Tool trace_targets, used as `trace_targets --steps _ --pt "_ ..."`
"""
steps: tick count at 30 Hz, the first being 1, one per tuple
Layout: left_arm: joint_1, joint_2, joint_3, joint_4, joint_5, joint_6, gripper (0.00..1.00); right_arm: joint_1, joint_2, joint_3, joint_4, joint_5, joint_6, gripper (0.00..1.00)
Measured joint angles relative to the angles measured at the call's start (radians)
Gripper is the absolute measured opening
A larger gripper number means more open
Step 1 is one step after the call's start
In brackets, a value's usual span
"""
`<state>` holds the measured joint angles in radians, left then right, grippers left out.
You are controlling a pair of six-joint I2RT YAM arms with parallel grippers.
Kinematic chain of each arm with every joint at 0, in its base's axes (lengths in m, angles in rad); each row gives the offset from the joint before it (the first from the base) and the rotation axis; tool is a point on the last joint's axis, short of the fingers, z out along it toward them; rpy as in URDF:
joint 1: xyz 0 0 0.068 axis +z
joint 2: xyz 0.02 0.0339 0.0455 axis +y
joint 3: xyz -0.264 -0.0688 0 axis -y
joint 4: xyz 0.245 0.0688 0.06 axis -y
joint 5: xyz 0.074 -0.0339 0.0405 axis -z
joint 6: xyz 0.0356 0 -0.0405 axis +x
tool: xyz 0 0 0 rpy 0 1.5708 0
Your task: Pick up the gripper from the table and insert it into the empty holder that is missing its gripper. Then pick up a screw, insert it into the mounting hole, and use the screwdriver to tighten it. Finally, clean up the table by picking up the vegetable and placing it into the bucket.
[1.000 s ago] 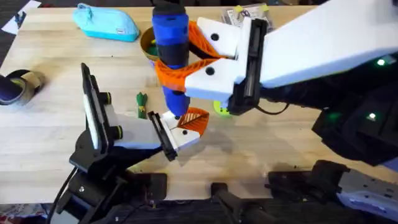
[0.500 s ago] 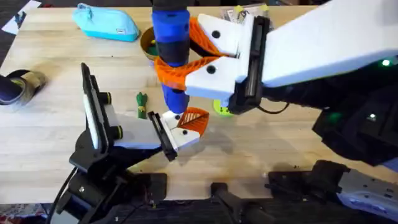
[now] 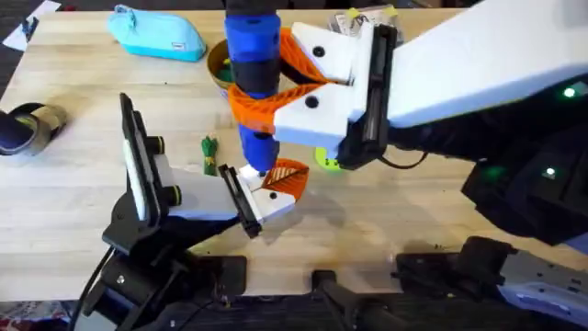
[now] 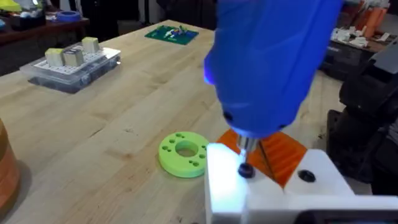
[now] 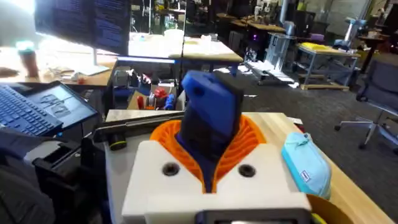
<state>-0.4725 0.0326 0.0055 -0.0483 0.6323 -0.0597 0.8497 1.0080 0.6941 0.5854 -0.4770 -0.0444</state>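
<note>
The gripper, a white block [image 3: 276,200] with an orange ribbed piece [image 3: 288,175], sits low over the table's front middle as part of my left arm. In the left wrist view its white body [image 4: 273,190] has two dark dots. My right gripper [image 3: 265,90], white with orange pads, is shut on a big blue cylindrical tool [image 3: 253,51] held upright. The tool's thin metal tip [image 4: 244,149] rests on one dark dot. The lime-green disc [image 3: 325,162] lies just right of it. The vegetable [image 3: 209,154] lies to the left. The bucket [image 3: 218,66] peeks out behind the blue tool.
A light-blue pouch [image 3: 156,33] lies at the back left and a clear parts box [image 3: 360,20] at the back right. A tape roll [image 3: 28,127] sits at the left edge. The right arm's white body [image 3: 478,64] spans the right half.
The right gripper and the blue tool have shifted very slightly away from the front edge. Everything else stays as it was.
</note>
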Motion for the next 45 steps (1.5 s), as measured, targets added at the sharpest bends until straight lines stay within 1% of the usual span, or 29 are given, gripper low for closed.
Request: trace_targets --steps 41,45 --pt "0.0 0.0 0.0 0.003 0.0 0.0 0.013 0.0 0.016 0.0 -0.005 -0.003 0.023 0.045" --pt "0.0 0.0 0.0 0.01 0.0 0.0 0.013 0.0 0.016 -0.004 0.023 -0.004 0.024 0.045"
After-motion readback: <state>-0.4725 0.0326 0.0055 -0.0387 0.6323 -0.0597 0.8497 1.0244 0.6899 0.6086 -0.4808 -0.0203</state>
